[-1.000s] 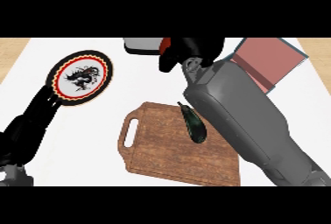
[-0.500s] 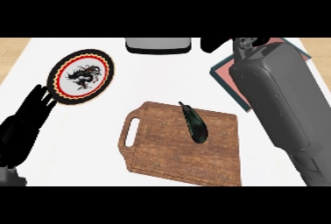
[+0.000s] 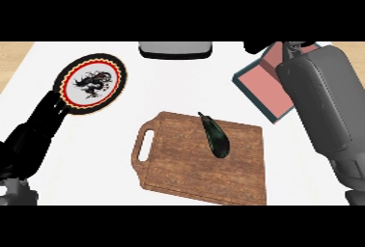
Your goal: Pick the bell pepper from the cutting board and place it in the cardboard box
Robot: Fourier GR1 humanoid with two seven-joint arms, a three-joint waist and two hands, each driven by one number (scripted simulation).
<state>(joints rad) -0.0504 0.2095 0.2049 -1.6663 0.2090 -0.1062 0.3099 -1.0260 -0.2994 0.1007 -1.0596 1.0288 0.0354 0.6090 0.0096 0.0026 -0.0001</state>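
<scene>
Here, a slim dark-green eggplant [image 3: 214, 137] on the brown wooden cutting board [image 3: 178, 171] looks light and slick, best pinched mid-body; left of the board the left hand [image 3: 39, 130] is straight-fingered, and I cannot tell the right hand's [image 3: 258, 47] state.

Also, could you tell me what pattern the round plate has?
The round plate has a white centre with a black figure, red ring, black rim; head view.

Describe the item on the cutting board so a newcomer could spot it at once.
Find the brown wooden cutting board at the centre. On its upper part lies a dark green vegetable, long, slim and pointed, unlike the round plate and the pink box beside the board.
</scene>
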